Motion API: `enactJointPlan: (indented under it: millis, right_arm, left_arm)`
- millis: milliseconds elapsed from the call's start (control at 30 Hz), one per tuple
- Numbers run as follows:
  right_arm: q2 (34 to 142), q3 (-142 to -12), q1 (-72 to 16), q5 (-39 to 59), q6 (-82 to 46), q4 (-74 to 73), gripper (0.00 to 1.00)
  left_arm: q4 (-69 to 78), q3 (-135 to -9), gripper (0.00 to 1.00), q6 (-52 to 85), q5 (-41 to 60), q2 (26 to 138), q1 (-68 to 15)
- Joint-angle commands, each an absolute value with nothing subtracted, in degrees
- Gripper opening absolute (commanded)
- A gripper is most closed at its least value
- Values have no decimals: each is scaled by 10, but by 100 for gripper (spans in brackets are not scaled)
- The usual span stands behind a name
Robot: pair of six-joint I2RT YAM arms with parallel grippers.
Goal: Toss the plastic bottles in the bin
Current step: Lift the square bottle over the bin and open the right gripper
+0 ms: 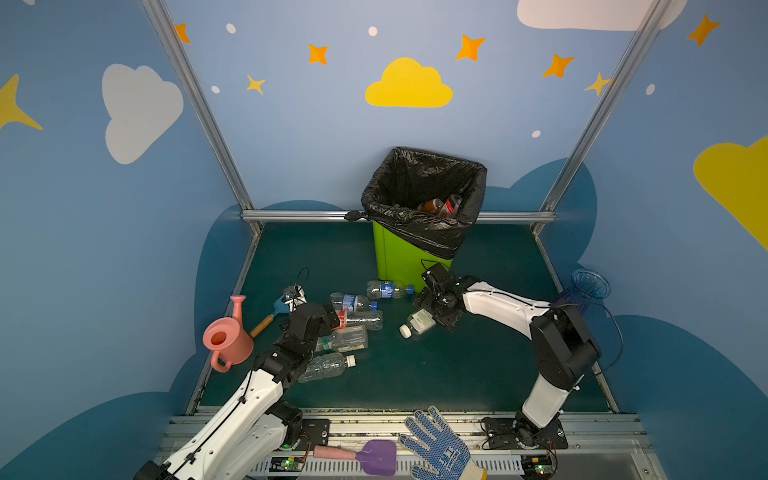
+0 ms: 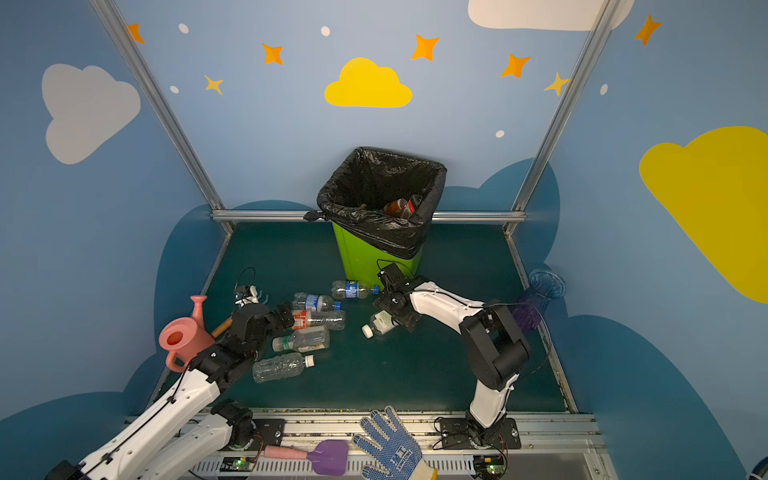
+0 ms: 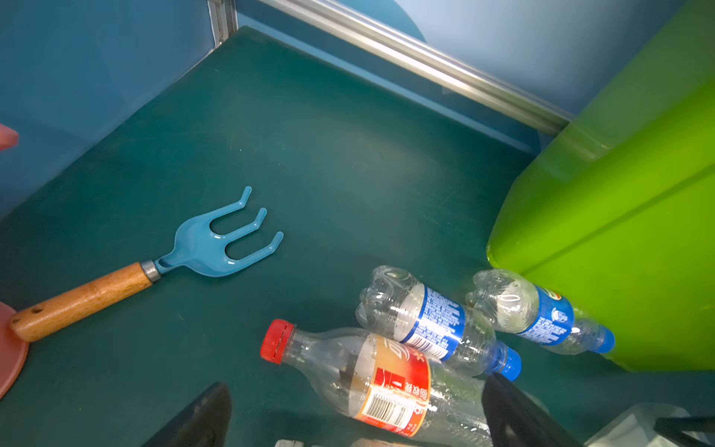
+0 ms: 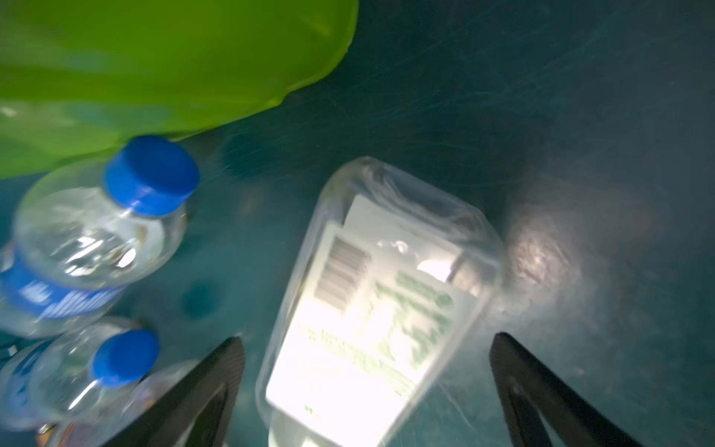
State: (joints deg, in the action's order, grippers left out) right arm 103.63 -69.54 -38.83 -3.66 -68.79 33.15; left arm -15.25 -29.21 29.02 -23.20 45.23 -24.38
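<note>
Green mat (image 1: 478, 365): white-label bottle (image 4: 379, 302) between wide-open right claw (image 4: 365, 338) jaws, ungripped; left claw (image 3: 356, 383) open

Kiddie night-sky booth, kinda cute
Blue walls (image 1: 291, 158) with a yellow cloud (image 1: 408, 85), orange stars (image 1: 470, 48) and white dots (image 1: 372, 31); aluminium posts (image 1: 195, 99) rise from the dark green bench's (image 1: 478, 365) far corners.

Plastic bottles (image 1: 361, 320) are lying scattered in front of the bin (image 1: 399, 257), and the right gripper (image 1: 436, 314) is hovering over a white-capped bottle (image 1: 417, 323) there.
</note>
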Motion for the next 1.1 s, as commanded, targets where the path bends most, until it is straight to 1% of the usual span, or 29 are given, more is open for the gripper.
enactJointPlan:
  millis: [0,133,167,267,300,467,600,733,800,900,1000,1067]
  right_arm:
    - [1076,-721,-388,-42,-695,384,98]
    - [1101,-725,-386,-46,-684,396,96]
    - [1100,-718,-386,-46,-677,393,91]
    - [1078,-688,-382,-48,-668,383,66]
    - [1066,-677,-381,-46,-665,378,64]
    - [995,-642,-380,-62,-643,378,64]
    - [904,-613,-372,-95,-612,372,60]
    - [768,-604,-337,-127,-508,340,53]
    - [695,-617,-297,-130,-437,317,52]
    - [602,-681,-228,-121,-332,314,52]
    - [550,-795,-179,-134,-223,315,54]
    - [539,-885,-165,-142,-166,315,56]
  left_arm:
    - [-150,-287,100,291,-232,447,-241]
    - [-157,-286,100,293,-229,446,-241]
    - [-158,-285,100,291,-229,444,-240]
    - [-158,-281,100,292,-233,440,-239]
    - [-156,-280,100,292,-234,439,-239]
    - [-149,-278,100,299,-233,448,-238]
    - [-155,-279,100,319,-255,464,-236]
    - [-152,-277,100,335,-258,480,-229]
    - [-152,-276,100,349,-259,494,-221]
    - [-148,-277,100,366,-246,516,-202]
    - [-141,-279,100,379,-231,534,-181]
    - [-136,-280,100,382,-226,543,-170]
